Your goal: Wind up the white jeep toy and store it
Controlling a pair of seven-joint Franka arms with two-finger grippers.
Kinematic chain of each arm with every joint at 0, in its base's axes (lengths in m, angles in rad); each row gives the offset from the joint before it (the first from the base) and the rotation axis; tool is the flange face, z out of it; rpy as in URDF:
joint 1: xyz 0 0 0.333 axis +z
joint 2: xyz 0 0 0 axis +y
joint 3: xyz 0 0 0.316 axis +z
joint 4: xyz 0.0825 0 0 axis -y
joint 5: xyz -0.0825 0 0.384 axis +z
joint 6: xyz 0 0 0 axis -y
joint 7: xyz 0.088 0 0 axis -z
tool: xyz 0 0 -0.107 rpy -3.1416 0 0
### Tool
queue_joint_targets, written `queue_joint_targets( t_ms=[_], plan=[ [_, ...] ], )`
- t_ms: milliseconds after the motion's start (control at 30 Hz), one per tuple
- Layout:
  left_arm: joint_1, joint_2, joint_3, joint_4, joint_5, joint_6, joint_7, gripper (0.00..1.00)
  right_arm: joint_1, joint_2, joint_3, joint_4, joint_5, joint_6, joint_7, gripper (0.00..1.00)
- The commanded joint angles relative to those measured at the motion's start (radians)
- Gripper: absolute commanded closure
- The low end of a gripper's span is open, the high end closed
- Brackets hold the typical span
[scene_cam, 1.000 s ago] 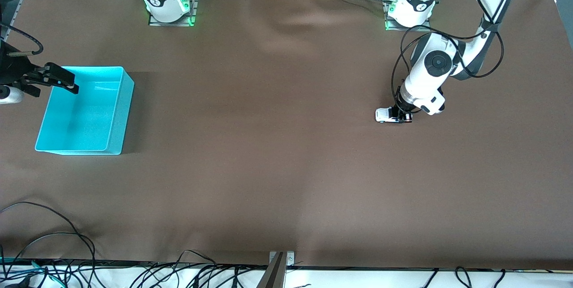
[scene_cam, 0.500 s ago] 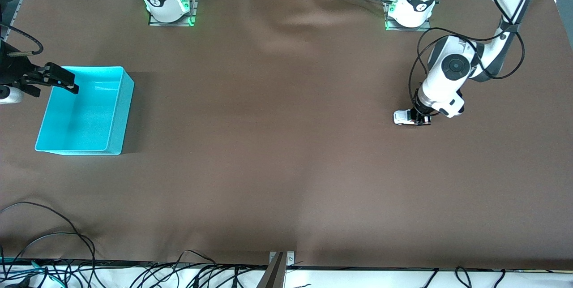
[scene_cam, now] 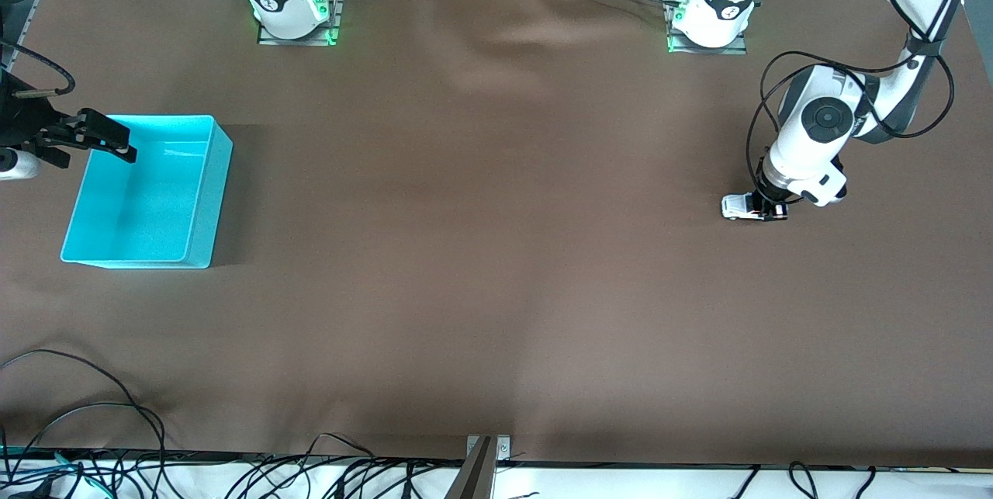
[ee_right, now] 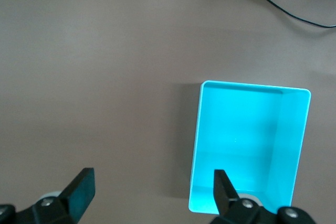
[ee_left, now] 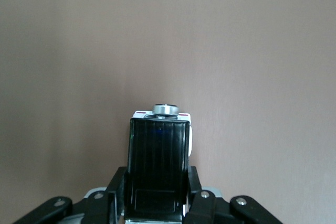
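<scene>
The left gripper (scene_cam: 764, 209), clamped shut on the white jeep toy (scene_cam: 742, 206), has dragged it along the tabletop toward the left arm's end of the table since a second ago; the toy's wheels stay on the brown cloth (scene_cam: 496, 266). The right gripper (scene_cam: 97, 140) waits unmoved, fingers spread wide and empty, over the rim of the cyan bin (scene_cam: 203, 204) at the right arm's end. Black cables (scene_cam: 85, 437) trail along the table edge nearest the front camera.
</scene>
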Motion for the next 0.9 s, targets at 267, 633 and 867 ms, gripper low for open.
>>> queue_joint_targets(
  t_ms=[267,633,867],
  plan=[
    [0.131,0.131,0.000,0.056,0.070,0.039,0.117,0.60,-0.004,0.005,0.000,0.019,0.010,-0.014,-0.004,0.00],
    [0.159,0.104,-0.001,0.100,0.064,0.004,0.163,0.00,-0.004,0.005,0.000,0.019,0.010,-0.014,-0.004,0.00],
    [0.176,0.021,-0.003,0.113,0.003,-0.105,0.310,0.00,-0.004,0.005,0.000,0.019,0.010,-0.014,-0.004,0.00]
  ],
)
